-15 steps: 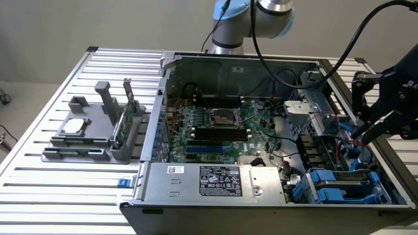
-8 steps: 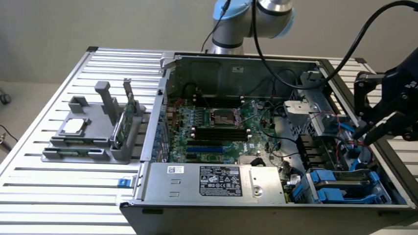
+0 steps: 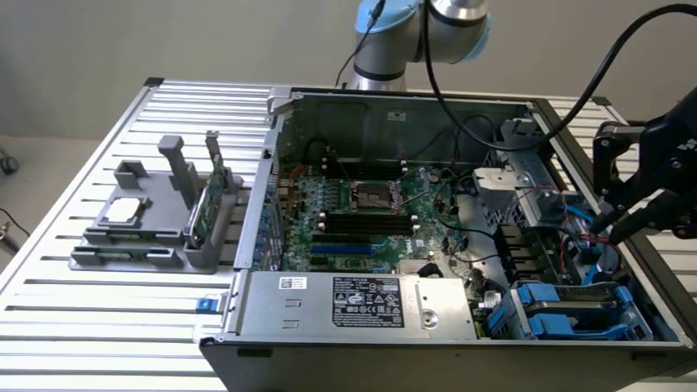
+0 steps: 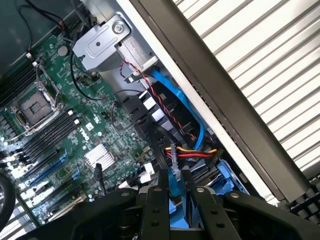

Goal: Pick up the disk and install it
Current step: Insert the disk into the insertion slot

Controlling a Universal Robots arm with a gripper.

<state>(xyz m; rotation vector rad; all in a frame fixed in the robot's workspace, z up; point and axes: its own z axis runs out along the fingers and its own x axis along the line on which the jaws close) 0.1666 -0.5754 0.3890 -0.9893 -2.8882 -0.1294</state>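
Disk (image 3: 556, 304), blue-framed, seated below my narrowly parted, empty pincer (image 4: 173, 176): I judge it dense, rigid, shock-sensitive; grasp across its long edges.

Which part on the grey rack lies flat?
The small square silver chip, face up; the green circuit card beside it stands on edge.

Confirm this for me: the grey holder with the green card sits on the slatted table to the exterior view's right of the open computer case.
Not quite. The exterior view shows the grey holder with the green card on the slatted table to the exterior view's left of the open computer case, not its right.
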